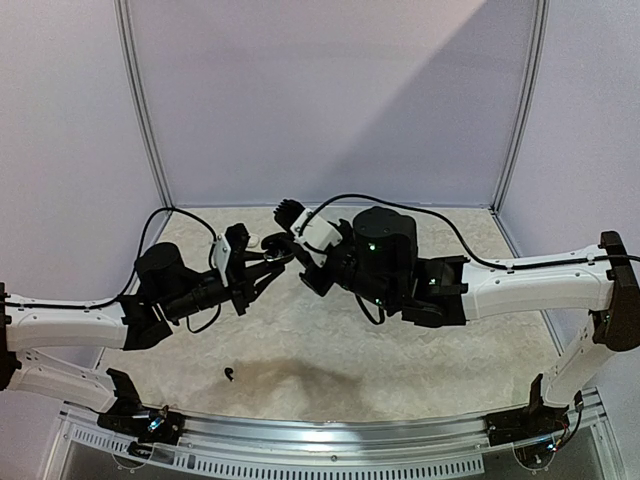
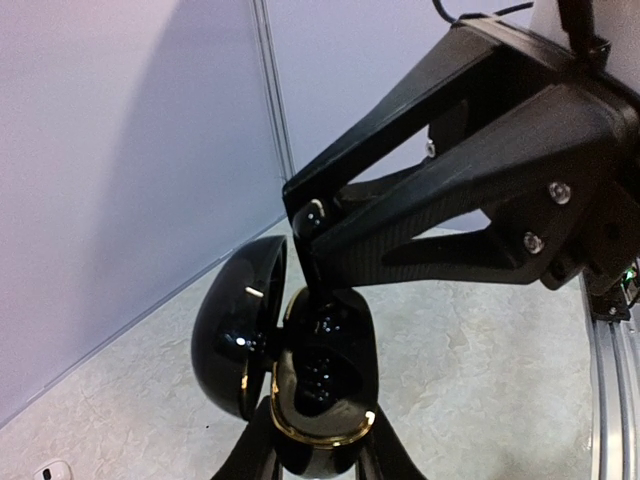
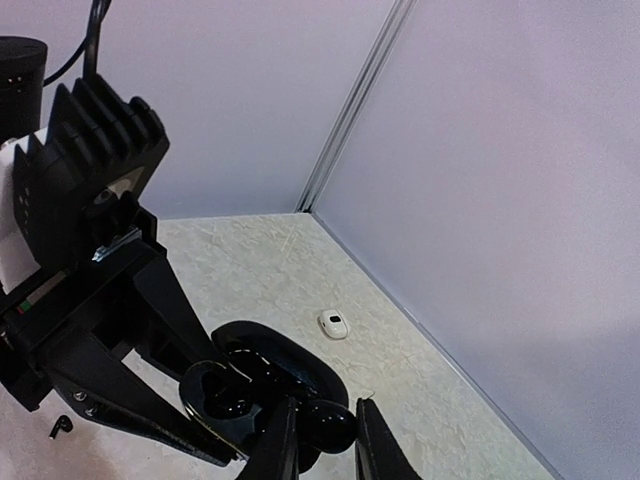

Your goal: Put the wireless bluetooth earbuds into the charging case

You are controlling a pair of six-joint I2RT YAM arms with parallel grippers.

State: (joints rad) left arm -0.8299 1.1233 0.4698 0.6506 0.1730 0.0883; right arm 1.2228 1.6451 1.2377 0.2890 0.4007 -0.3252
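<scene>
1. Black earbud was seen pinched between the closed jaws of the right gripper, right at the mouth of the charging case. Whether its stem had entered a socket could not be told.
2. The case was clamped in the shut jaws of the left gripper, with its lid swung open. Both grippers were held up well clear of the table.
3. A slip was judged the chief risk. The earbud is tiny and glossy and was gripped by fingers far larger than itself, so a small sideways load could squeeze it out, and it would fall to the table.
4. A jam was also thought possible. If the stem were tilted or offset from its socket, it could catch on the gold rim instead of seating.
5. A downward push on a misaligned earbud could twist the smooth case within the left jaws, or drive it out of them altogether.
6. The open lid stood just beside the right fingers. It could be knocked by them and be swung shut or forced back.
7. Further out, a second black earbud lay on the table near the left arm, and a small white object, too small to identify, lay near the wall. A dropped piece could be lost among these.
</scene>
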